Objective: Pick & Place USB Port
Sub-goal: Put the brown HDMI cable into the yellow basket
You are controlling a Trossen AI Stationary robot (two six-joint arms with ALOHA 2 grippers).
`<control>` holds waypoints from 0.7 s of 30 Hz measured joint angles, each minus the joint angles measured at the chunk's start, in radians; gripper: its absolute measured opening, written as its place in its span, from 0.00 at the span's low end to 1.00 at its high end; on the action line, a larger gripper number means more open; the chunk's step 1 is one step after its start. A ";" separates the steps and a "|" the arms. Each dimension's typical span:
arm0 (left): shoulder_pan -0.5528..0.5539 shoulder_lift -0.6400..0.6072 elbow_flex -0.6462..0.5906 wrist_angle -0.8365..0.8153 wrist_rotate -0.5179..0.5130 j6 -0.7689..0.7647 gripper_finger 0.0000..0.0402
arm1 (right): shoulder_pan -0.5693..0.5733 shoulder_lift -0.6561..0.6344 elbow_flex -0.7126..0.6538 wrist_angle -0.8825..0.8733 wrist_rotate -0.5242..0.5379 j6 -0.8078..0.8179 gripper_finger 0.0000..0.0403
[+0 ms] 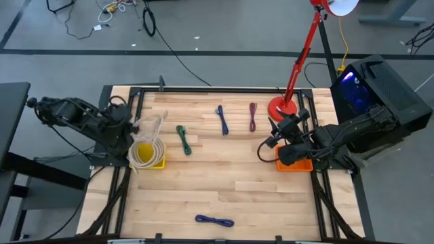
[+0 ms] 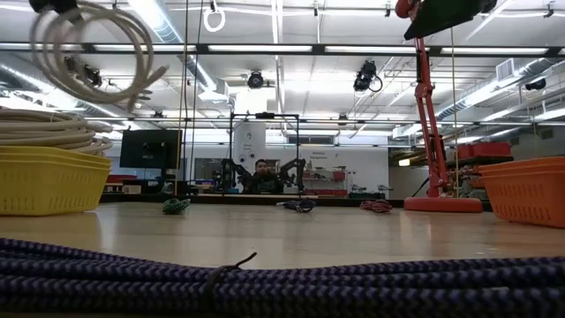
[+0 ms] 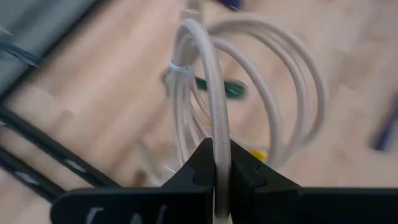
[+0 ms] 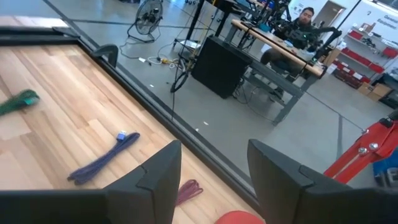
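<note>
**Wooden table and what lies on it**

I see a pale wooden table [image 1: 224,176] inside a black frame. A yellow basket [image 1: 150,160] sits at its left edge, coiled cream cable inside. An orange basket [image 1: 296,165] sits at the right edge, a red lamp base [image 1: 282,108] just behind it. Along the far side lie a green cable [image 1: 184,139], a blue cable [image 1: 222,120] and a maroon cable [image 1: 252,116]. A dark blue cable [image 1: 214,220] lies at the near edge.
</note>
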 joint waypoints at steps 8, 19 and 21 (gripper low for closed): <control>0.001 0.035 0.039 0.000 0.139 -0.036 0.04 | -0.044 0.000 -0.136 0.089 -0.001 0.009 0.46; 0.032 0.141 0.036 0.002 0.275 0.020 0.04 | -0.046 -0.012 -0.154 0.249 -0.009 -0.100 0.46; 0.039 0.150 0.036 0.001 0.272 0.037 0.04 | -0.045 -0.014 -0.154 0.279 -0.009 -0.122 0.46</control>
